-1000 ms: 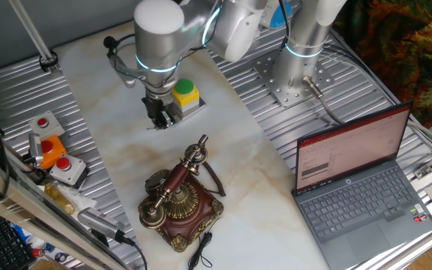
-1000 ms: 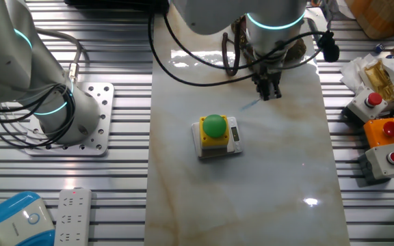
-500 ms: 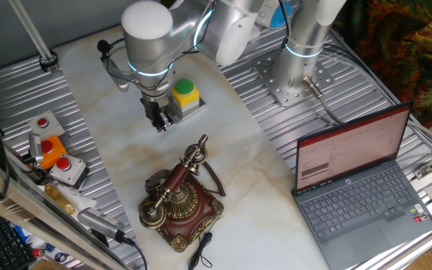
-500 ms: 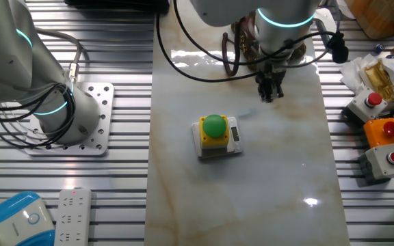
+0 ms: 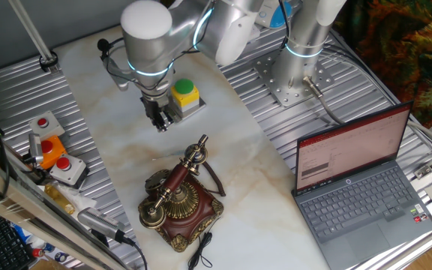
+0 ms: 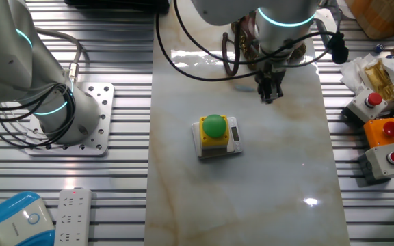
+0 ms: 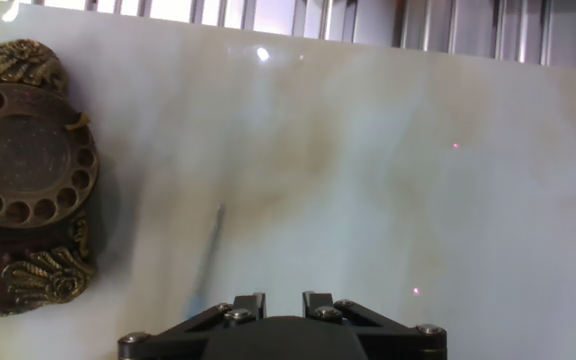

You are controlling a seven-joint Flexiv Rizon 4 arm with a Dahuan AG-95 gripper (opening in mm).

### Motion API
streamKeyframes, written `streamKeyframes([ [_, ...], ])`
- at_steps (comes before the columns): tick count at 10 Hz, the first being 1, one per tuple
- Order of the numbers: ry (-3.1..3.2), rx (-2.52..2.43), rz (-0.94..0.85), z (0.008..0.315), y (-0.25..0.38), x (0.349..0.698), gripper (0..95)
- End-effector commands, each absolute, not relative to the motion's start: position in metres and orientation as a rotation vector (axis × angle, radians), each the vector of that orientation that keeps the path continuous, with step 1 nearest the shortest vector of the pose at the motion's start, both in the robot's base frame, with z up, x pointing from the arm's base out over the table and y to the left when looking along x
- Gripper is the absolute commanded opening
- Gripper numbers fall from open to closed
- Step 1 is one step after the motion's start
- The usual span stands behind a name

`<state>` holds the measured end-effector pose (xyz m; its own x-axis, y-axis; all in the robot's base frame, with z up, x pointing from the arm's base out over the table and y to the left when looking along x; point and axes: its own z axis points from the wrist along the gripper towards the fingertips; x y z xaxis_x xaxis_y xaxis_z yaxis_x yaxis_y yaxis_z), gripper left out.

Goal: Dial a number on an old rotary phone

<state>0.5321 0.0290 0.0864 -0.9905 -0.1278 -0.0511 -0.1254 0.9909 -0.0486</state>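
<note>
Claw point(image 5: 160, 125) partly open, pinching nothing, hanging over bare marble table point(image 5: 231, 150) just beside yellow box with green button point(image 5: 184, 96). Barely shifted since half a second ago; a second ago sat slightly more to the right, so arm moved a bit left in one fixed view. Old rotary phone point(image 5: 177, 199) unchanged, near edge of table, handset on cradle, well apart from claw. Hand view: brass dial point(image 7: 26, 155) at left edge, finger holes visible, digits unreadable. Laptop point(image 5: 358, 187) open at right, screen text too small to read. Grey boxes with red buttons point(image 6: 382, 140) unlabelled from here.
</note>
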Motion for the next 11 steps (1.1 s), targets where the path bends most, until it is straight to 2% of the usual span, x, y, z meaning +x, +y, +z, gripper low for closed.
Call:
streamKeyframes([
  [1,3.086,-0.138,-0.028,0.0859,0.0288,0.5331,0.0],
  [11,3.083,-0.142,0.041,0.0844,0.0308,0.5264,0.0],
])
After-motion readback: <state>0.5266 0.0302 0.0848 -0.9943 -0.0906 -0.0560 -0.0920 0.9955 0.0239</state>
